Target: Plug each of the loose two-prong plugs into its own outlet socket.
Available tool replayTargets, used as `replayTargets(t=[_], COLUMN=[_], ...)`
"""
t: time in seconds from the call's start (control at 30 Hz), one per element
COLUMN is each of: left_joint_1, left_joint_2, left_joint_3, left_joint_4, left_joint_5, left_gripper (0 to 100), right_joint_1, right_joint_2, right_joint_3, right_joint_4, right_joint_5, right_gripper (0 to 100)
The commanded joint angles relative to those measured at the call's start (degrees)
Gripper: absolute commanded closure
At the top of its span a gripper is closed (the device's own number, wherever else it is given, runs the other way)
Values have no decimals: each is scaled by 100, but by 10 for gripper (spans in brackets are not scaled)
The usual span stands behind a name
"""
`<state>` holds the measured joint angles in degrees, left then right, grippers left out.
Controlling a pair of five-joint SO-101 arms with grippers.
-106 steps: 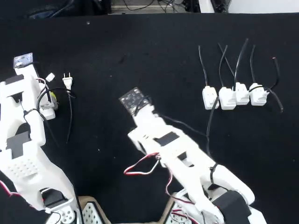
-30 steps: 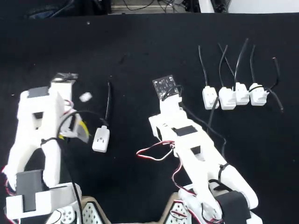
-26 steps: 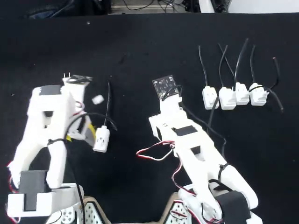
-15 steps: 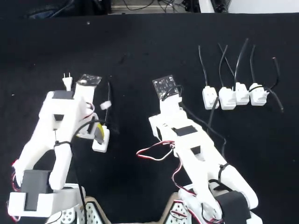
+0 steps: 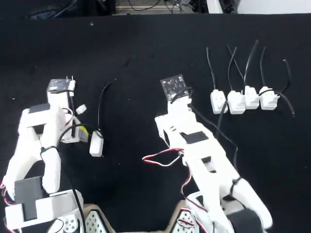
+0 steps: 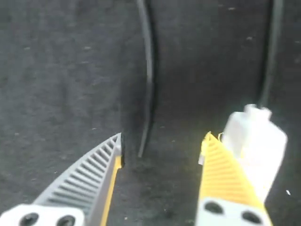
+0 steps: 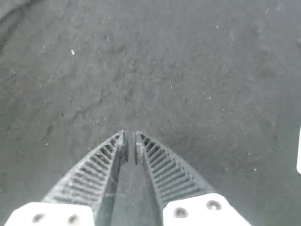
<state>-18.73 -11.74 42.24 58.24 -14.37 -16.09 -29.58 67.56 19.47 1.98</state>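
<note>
Left hand (image 6: pixel 162 141) is sitting spread, black cable (image 6: pixel 148 84) running between its fingers; outlet socket (image 6: pixel 256 141) is lying just outside one finger.

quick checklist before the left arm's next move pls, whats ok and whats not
1. left gripper open: ok.
2. socket between its fingers: not ok. It lies outside one finger, and a cord runs between them instead.
3. plug located: ok, beside the left arm in the high view.
4. right gripper shut and empty: ok.
5. plug's prongs facing the socket: not ok, they point away from it.
</note>
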Motion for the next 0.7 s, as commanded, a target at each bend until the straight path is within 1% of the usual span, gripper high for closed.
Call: replayTargets(t=[0.0,0.1,0.2,0.27,0.33,0.4,0.5,0.57,0.67], left_joint_1=[-286,-154,259,646,1059,1420,1719,1657,1209], left_joint_2=[-105,-105,-105,-105,-53,-44,-44,-53,-44], left_joint_3=[-541,-1226,-1886,-2158,-2229,-2062,-1552,-1218,-884], left_joint_4=[281,1204,2233,2699,2910,2875,2356,1943,1380], left_joint_5=[18,35,35,26,26,26,26,18,18], left_gripper=[735,736,736,736,736,736,736,736,736], right_joint_1=[88,97,97,97,97,97,97,97,97], right_joint_2=[-655,-840,-848,-848,-848,-848,-848,-848,-848], right_joint_3=[154,259,277,277,286,286,286,286,286], right_joint_4=[-149,-149,-149,-149,-149,-149,-149,-149,-149], right_joint_5=[-9,-9,-9,-9,-9,-9,-9,-9,-9], right_gripper=[976,976,976,976,976,976,976,976,976])
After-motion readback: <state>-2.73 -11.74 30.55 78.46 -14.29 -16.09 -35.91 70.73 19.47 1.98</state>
